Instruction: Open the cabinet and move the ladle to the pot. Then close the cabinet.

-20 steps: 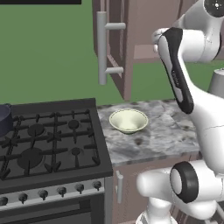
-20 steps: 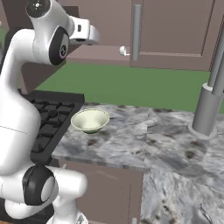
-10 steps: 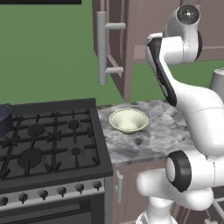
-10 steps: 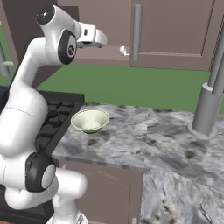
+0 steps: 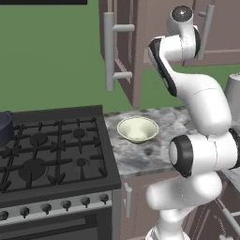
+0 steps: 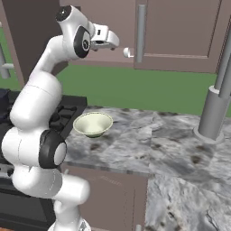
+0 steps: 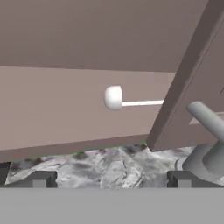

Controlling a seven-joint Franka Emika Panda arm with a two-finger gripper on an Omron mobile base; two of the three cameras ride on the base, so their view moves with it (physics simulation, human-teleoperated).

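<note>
Cabinet (image 5: 133,51) above marble counter (image 6: 158,144)

I've swung the arm (image 5: 187,89) round toward the open cabinet (image 6: 40,31) over the last second. In the right base view the hand (image 6: 113,41) has travelled rightward from beside the arm's shoulder and closed much of the gap to the ladle (image 6: 127,53), whose scoop pokes out of the cabinet. In the left base view the upper arm has straightened and risen.
</note>
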